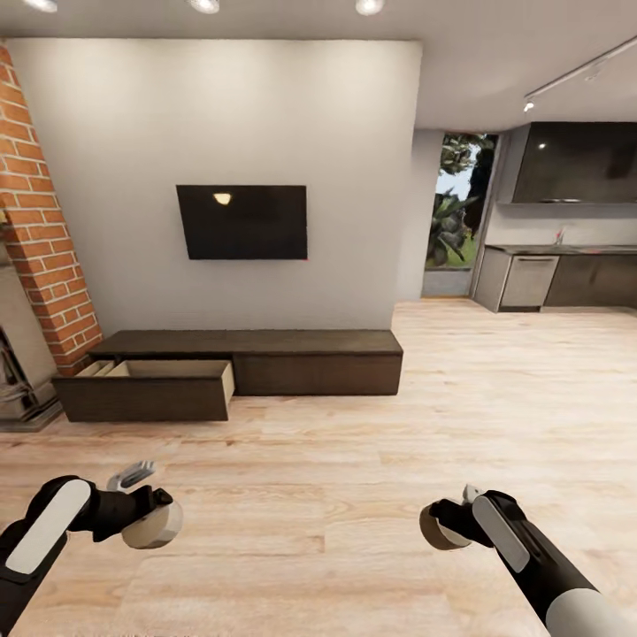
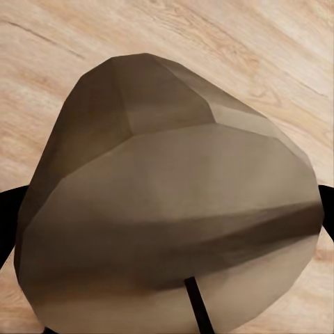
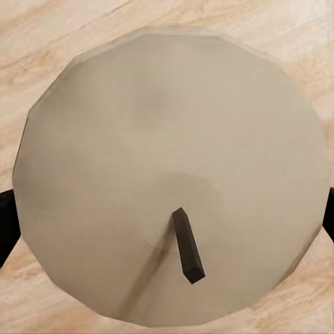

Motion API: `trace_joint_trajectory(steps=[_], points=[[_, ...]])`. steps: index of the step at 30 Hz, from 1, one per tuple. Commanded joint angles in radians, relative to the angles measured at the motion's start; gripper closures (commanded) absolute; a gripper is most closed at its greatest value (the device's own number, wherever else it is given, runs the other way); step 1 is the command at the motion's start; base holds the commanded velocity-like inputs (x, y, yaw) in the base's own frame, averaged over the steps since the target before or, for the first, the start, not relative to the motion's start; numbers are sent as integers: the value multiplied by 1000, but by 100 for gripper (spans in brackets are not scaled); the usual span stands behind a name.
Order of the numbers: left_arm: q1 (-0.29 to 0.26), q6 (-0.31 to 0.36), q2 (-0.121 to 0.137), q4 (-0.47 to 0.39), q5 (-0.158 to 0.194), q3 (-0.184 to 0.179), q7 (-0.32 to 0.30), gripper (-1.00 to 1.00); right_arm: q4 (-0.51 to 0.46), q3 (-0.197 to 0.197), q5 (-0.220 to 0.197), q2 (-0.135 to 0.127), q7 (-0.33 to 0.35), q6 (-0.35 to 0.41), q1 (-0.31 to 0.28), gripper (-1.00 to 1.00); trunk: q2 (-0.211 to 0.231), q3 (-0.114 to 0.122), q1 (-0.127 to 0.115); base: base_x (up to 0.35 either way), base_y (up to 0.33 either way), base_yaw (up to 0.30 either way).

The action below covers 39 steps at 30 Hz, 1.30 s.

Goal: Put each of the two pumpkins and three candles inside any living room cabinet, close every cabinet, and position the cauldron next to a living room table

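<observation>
The floor (image 1: 354,495) is pale, lightly grained wood planking, and the cabinet (image 1: 265,358) at middle left is dark brown matt wood with a pale wood drawer interior (image 1: 168,369). Rough red brick (image 1: 40,239) runs down the upper left beside a smooth matt white wall (image 1: 265,115), and both candles (image 2: 167,202) (image 3: 167,181) look matt beige and waxy.

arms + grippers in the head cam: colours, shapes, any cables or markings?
Both arms are black, with long white rounded panels along the forearms. The right arm's lowest visible part is a white cylindrical segment. The left gripper has pale grey fingers, the right gripper black ones with a pale tip. No cables or markings are visible.
</observation>
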Motion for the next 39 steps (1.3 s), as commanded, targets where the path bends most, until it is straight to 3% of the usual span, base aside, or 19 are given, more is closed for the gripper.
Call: trace_joint_trajectory(steps=[1, 8, 15, 29, 39], points=[[-1, 1, 0, -1, 9, -3, 11, 100, -2, 5, -10, -1, -10, 0, -1, 100, -1, 0, 0, 0, 0, 245], [-1, -1, 1, -3, 15, 3, 7, 100, -3, 9, -9, -1, -11, 0, -1, 100, -1, 7, 0, 22, 0, 244], [-1, -1, 0, -7, 15, 3, 7, 100, -3, 11, -7, -1, -6, -2, -1, 100, -1, 12, 0, 282, 0, 198], [-1, -1, 0, -6, 15, 3, 7, 100, -3, 2, -10, -1, 1, -1, -1, 100, -1, 13, 0, 336, 30, 8], [-1, -1, -1, -6, 15, 4, 7, 100, -4, 1, -10, -1, 0, -1, -1, 100, -1, 13, 0, 273, 207, 0]])
